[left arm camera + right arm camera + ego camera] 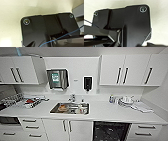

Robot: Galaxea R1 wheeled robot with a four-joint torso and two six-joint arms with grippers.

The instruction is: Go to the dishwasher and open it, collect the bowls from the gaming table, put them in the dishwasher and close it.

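I face a white kitchen counter (105, 113). Under it, right of the sink cabinet, the dishwasher (111, 131) shows as a dark bay with pale specks inside; I see no steel front across it. The bowls and the gaming table are out of view. Both wrist views look past the robot's dark plates onto pale surfaces.
A steel sink (70, 108) holds an orange item (62, 107) and other dishes. A rack with dishes (31, 102) stands on the left of the counter, white dishes (127, 100) on the right. White wall cabinets (130, 70) hang above. Drawers (31, 127) flank the base.
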